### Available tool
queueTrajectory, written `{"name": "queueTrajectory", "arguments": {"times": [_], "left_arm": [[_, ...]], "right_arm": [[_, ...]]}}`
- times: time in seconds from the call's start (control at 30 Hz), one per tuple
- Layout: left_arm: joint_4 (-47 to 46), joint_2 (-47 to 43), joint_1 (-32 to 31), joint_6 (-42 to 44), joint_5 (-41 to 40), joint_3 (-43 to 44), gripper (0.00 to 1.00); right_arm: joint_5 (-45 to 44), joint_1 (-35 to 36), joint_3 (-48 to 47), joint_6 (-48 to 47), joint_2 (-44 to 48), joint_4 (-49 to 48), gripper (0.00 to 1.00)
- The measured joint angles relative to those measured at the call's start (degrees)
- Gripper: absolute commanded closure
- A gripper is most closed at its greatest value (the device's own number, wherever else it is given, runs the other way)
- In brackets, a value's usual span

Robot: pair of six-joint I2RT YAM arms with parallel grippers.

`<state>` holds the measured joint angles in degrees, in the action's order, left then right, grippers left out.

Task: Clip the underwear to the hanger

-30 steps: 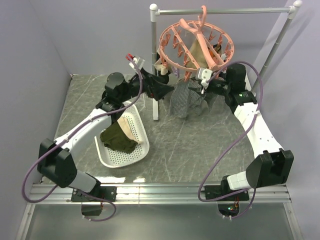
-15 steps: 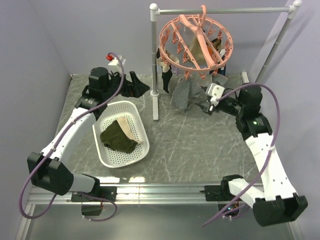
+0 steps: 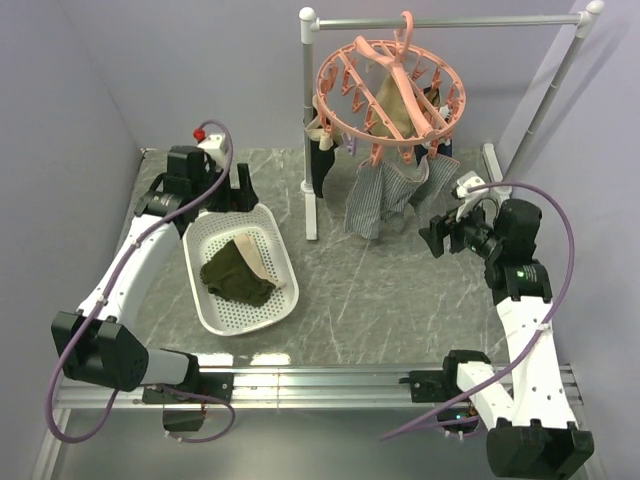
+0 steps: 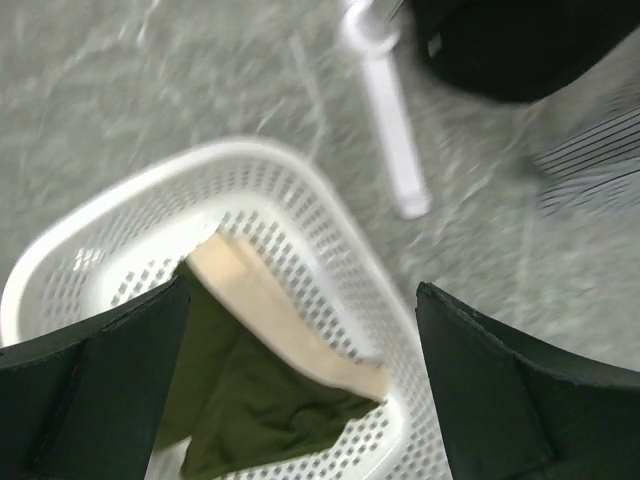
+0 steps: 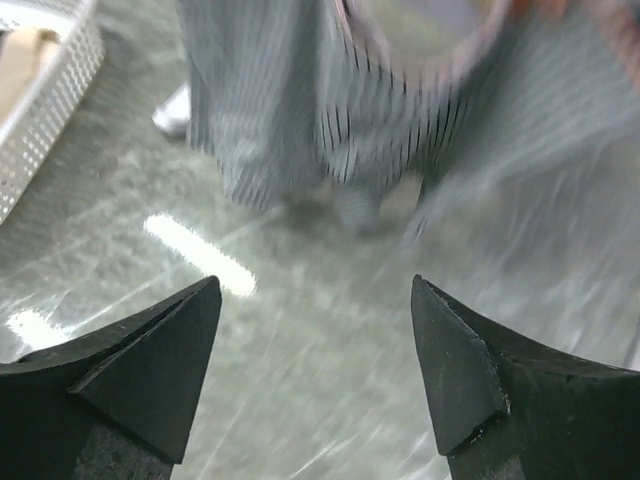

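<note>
The grey-and-white striped underwear (image 3: pixel 385 195) hangs from pegs on the near side of the salmon-pink round hanger (image 3: pixel 392 90), which hangs by its hook from the rail. It also shows blurred in the right wrist view (image 5: pixel 300 110), hanging down to the table. My right gripper (image 3: pixel 432 232) is open and empty, right of the underwear and apart from it. My left gripper (image 3: pixel 245 190) is open and empty above the far end of the white basket (image 3: pixel 205 305). In the left wrist view the gripper (image 4: pixel 300 330) has its jaws wide over the basket (image 4: pixel 340 250).
An olive-green garment (image 3: pixel 235 275) with a beige band lies in the basket, also in the left wrist view (image 4: pixel 250 400). A dark garment (image 3: pixel 322 165) hangs at the hanger's left side. The grey rail stand's left post (image 3: pixel 308 130) and right post (image 3: pixel 550 90) stand at the back.
Both grippers have let go and drawn back from the hanger: left arm toward the basket, right arm to the right and nearer. The underwear now hangs spread from the pegs.
</note>
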<state>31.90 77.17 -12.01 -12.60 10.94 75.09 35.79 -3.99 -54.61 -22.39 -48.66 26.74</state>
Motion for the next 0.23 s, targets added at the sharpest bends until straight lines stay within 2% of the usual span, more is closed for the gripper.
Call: {"name": "queueTrajectory", "arguments": {"times": [0.23], "left_arm": [[0.48, -5.07, 0.15, 1.25, -4.92, -8.94, 0.01]], "right_arm": [[-2.45, -1.31, 7.13, 8.11, 6.45, 1.62, 0.16]]}}
